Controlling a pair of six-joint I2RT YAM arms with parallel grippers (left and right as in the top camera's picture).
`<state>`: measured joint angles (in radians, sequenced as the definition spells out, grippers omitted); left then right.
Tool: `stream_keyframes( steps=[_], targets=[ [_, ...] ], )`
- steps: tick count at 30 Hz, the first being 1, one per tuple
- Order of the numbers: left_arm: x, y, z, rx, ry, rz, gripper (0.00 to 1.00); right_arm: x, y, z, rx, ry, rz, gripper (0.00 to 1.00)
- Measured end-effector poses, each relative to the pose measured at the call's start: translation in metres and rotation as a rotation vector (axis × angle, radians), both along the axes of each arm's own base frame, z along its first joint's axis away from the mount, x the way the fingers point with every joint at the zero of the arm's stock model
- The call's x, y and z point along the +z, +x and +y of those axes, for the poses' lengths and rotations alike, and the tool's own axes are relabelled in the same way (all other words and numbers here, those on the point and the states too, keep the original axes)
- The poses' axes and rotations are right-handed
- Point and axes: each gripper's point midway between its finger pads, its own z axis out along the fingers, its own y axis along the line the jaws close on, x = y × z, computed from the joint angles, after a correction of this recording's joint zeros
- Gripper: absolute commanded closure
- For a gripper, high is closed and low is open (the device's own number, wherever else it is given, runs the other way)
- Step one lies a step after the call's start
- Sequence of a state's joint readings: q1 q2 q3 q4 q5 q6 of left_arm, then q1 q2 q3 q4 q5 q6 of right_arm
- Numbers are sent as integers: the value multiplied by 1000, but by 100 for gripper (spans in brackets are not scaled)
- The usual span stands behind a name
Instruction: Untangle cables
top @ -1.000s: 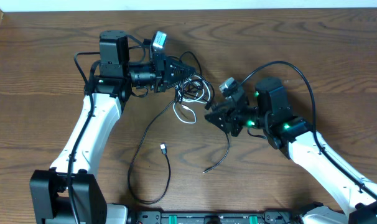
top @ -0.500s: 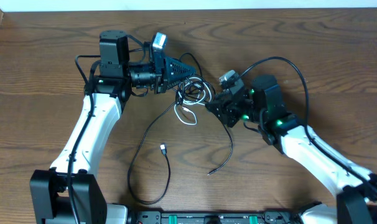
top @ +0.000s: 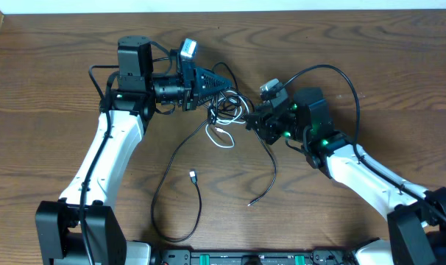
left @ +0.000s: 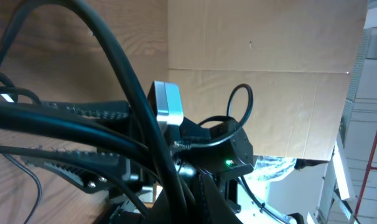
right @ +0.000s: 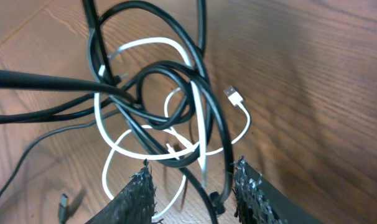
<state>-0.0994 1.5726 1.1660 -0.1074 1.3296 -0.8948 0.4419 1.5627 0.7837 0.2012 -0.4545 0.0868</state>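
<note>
**Fig. 1. Cable bundle between 2 claws**

The cables (top: 227,110), several black cords and 1 white, hang looped from the left claw above the worktop (top: 46,88). The left claw (top: 220,83) is pressed together at the bundle. The right claw (right: 191,180) is spread, with black cords running between its fingers.

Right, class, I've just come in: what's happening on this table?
Two robot arms are working on a knot of cables above the wooden table. The left gripper is shut on a black strand at the knot's edge. The right gripper has its jaws open around black and white loops, pinching none. The knot remains tangled; two black ends trail loose.
</note>
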Motion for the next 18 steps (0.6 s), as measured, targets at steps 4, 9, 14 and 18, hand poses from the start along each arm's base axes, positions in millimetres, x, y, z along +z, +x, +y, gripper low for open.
stream_keyframes(
  steps=[4,9,14,18],
  targets=[
    [0,0,0,0,0,0,92,-16,4,1,-7,-15,21,65],
    [0,0,0,0,0,0,92,-35,6,-1,-20,-39,54,71],
    [0,0,0,0,0,0,92,-38,20,-14,-136,-70,50,87],
    [0,0,0,0,0,0,92,-40,34,-32,-279,-97,48,99]
  ],
)
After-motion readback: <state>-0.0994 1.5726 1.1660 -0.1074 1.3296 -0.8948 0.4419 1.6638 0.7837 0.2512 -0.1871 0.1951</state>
